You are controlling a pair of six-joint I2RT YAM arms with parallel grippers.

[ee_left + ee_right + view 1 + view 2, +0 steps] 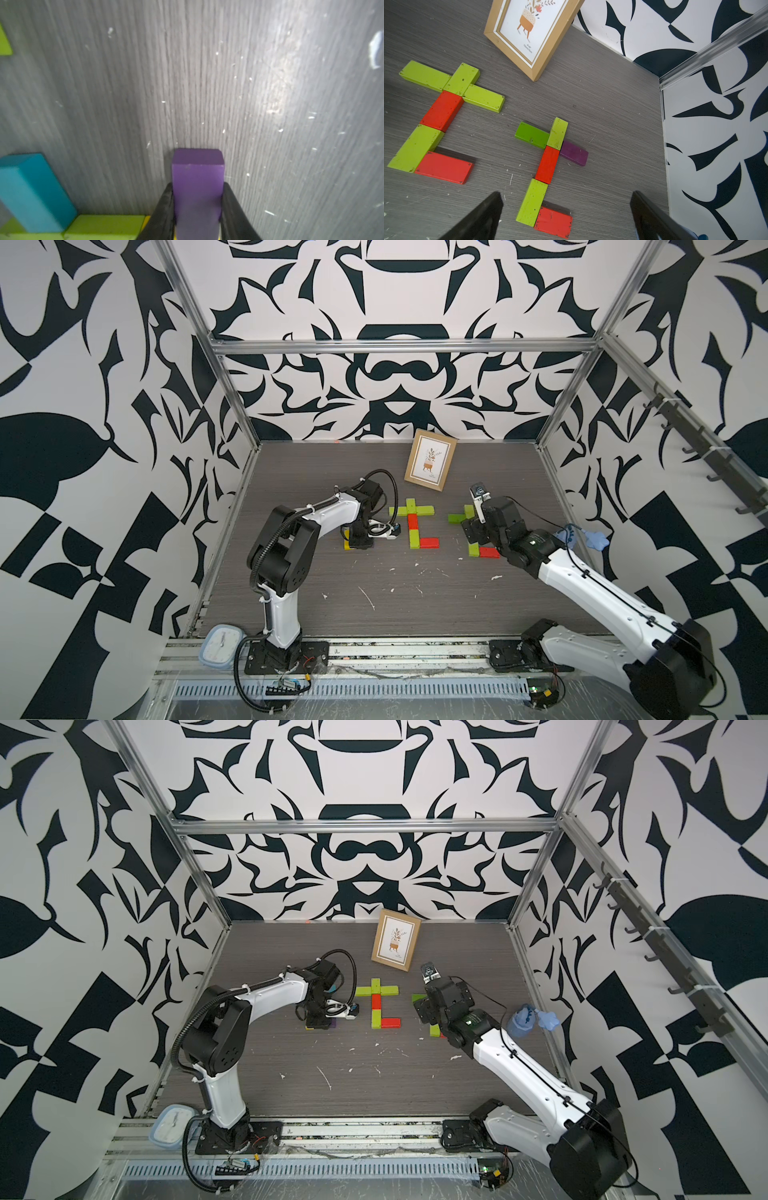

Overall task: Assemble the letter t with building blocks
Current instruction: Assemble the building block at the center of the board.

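Left of centre on the worktop point(395, 593), a purple block point(197, 172) is pinched by the left jaws; the right jaws are spread. Placement seems underway: alignment against the yellow block is needed.

Left tool point(197, 188) clamped, right tool point(566, 197) wide

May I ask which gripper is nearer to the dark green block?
Right. The right gripper hovers open over the t holding the dark green block; the left gripper, shut on a purple block, is past the middle t.
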